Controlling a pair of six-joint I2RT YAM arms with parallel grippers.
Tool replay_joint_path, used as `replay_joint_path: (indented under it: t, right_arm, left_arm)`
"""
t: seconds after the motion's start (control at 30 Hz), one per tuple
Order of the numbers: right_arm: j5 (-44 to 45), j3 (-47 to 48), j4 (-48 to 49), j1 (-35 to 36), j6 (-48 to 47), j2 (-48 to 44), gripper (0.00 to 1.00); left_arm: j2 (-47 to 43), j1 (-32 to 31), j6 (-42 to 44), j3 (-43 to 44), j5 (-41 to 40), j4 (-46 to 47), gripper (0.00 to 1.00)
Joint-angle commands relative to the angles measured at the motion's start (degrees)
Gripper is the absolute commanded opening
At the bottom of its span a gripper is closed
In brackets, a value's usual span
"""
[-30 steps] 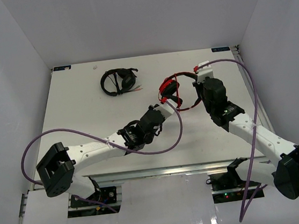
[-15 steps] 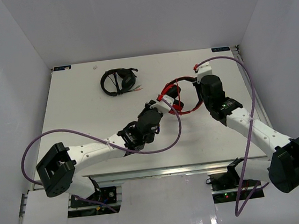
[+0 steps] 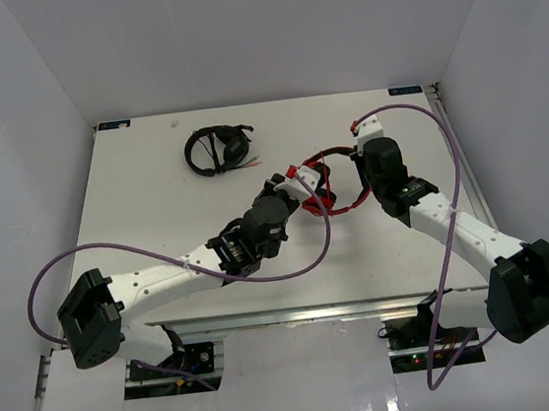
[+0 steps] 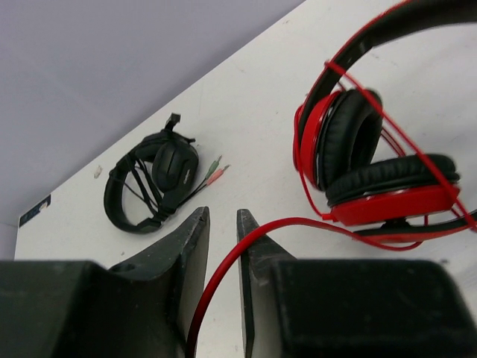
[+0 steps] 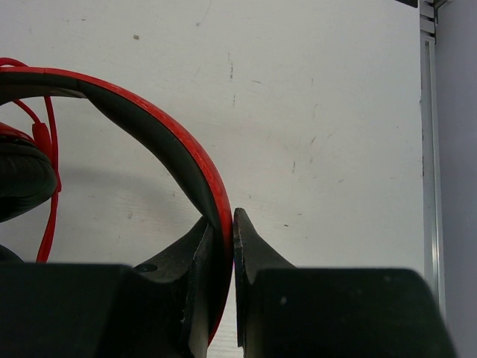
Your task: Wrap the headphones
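The red headphones [image 3: 323, 182] are right of the table's middle, with their black-padded cups [image 4: 358, 149] to the right in the left wrist view. Several turns of the thin red cable [image 4: 298, 222] cross the cups and the band. My left gripper [image 3: 286, 179] is just left of the cups. Its jaws [image 4: 222, 212] stand a little apart, and the cable runs loosely between them without being pinched. My right gripper [image 3: 360, 148] is shut on the red headband [image 5: 156, 127], which passes between its fingertips [image 5: 221, 212].
Black headphones [image 3: 217, 150] with a wound cable and small plugs lie at the back of the table, left of centre [image 4: 153, 183]. The table's right edge and a metal rail [image 5: 428, 149] run close to my right gripper. White walls enclose the table.
My left jaws have parted off the cable. The left arm has risen. The right gripper has turned and moved slightly down with the headband in it.
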Motion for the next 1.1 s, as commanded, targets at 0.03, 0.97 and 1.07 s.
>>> replay_joint_path:
  t: [0.03,0.97,1.07]
  right_arm:
    - [-0.9,3.7,2.9,-0.3,1.0,0.1,0.08]
    - [-10.5,2.3,1.9,-0.2,2.1,-1.4,0.08]
    - [-12.2,1.7,1.9,-0.2,2.1,-2.0,0.08]
  left_arm:
    - [-2.8,-1.4,1.6,4.6,3.6,-1.2,0.36]
    - [2.0,-5.3,4.0,14.5,16.1,-4.1,0.33]
    - [4.1,-5.3,4.9,16.3,16.0,-4.5,0.34]
